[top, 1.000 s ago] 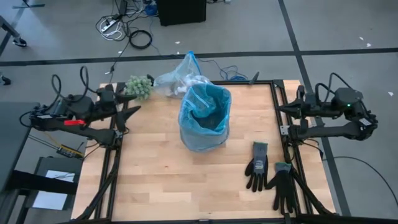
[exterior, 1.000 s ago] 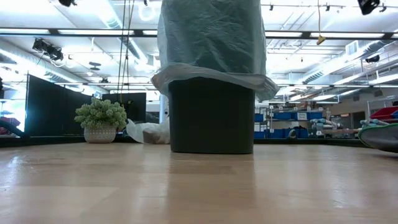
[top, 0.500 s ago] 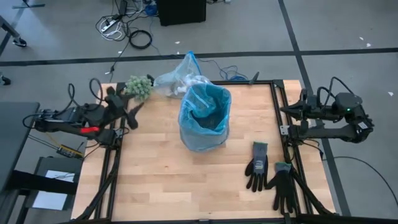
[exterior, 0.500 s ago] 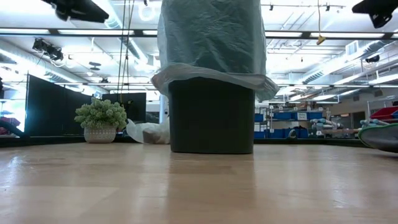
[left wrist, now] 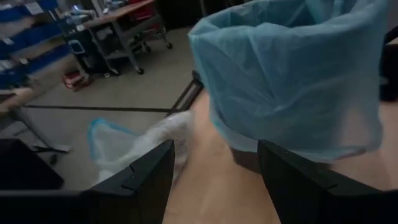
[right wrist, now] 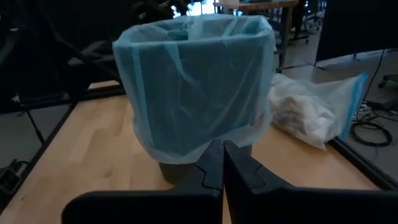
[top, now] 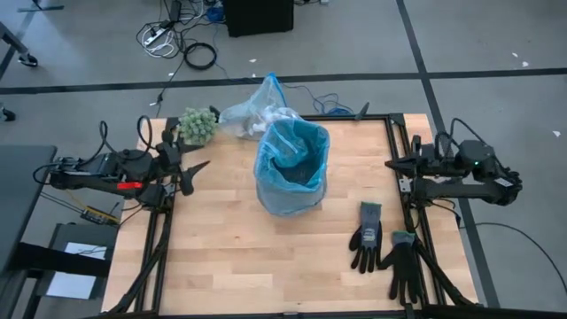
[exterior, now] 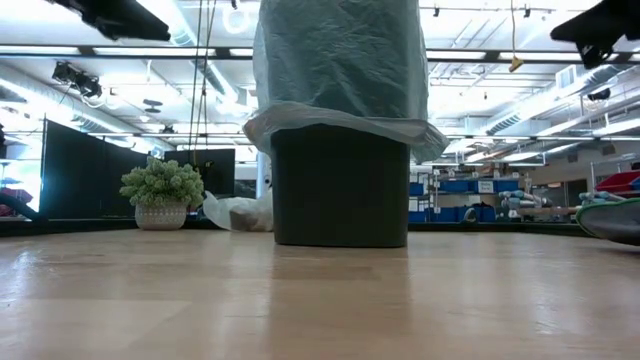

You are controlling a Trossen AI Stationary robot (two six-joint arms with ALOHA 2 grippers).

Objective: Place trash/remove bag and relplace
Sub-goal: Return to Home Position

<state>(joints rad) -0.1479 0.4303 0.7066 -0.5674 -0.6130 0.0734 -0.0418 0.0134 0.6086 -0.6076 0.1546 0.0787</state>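
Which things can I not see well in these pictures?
Liner: top cut off by the low view's upper edge.
Old bag: contents blurred in the left wrist view, veiled by plastic in the right; low view, partly behind the bin.
Gloves: low view shows only a part at its right edge.

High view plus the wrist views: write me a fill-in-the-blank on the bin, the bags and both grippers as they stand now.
1. The bin wears a ____ liner.
2. The white bag lies beside the potted ____.
3. The left gripper, at the table's left edge, is ____.
4. The right gripper, at the right edge, is ____.
Missing words: blue; plant; open; shut.
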